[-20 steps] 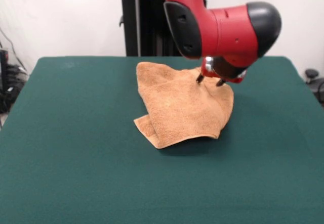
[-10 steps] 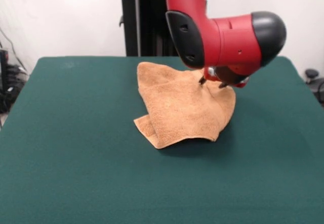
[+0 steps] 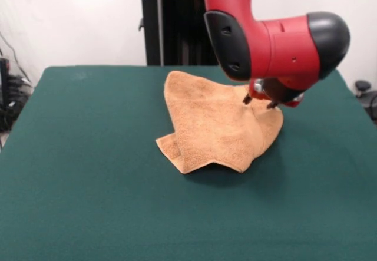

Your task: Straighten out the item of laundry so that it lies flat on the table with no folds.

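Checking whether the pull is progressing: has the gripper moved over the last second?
Yes. The gripper has shifted toward the picture's right along the table's far edge, dragging the towel with it.

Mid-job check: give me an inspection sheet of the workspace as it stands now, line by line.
Surface: table covered in dark green cloth, bare apart from the towel.
Job's things: orange-tan towel near the table's middle, not flat; its right part is lifted toward the gripper, and a folded corner pokes out at lower left.
Clutter: nothing seen.
Grippers: gripper at the towel's raised right part, two dark fingers pointing down at the cloth; cannot tell whether it grips.
Cables: dark cables beside the table's left edge.
Surroundings: white wall behind, black pedestal, a dark object at the right edge.
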Controlling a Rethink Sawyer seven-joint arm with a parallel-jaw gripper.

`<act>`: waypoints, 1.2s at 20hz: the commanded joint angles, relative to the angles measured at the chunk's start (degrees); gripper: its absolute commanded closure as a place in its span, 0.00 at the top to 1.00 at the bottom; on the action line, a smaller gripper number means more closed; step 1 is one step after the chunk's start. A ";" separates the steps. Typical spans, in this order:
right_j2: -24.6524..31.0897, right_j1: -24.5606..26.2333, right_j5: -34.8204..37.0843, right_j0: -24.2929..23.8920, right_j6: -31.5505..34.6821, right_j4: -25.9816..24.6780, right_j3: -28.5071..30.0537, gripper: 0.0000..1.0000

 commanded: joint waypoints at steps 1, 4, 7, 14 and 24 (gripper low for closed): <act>2.29 0.44 -1.03 2.28 10.35 4.43 -0.75 1.00; 1.95 -0.53 -4.60 3.33 12.22 5.15 2.46 1.00; 1.70 -0.40 -6.03 4.52 14.03 6.48 3.28 1.00; 0.78 1.30 -7.29 7.04 15.99 9.23 2.06 1.00; -0.24 3.50 -11.11 8.63 14.73 11.42 2.26 1.00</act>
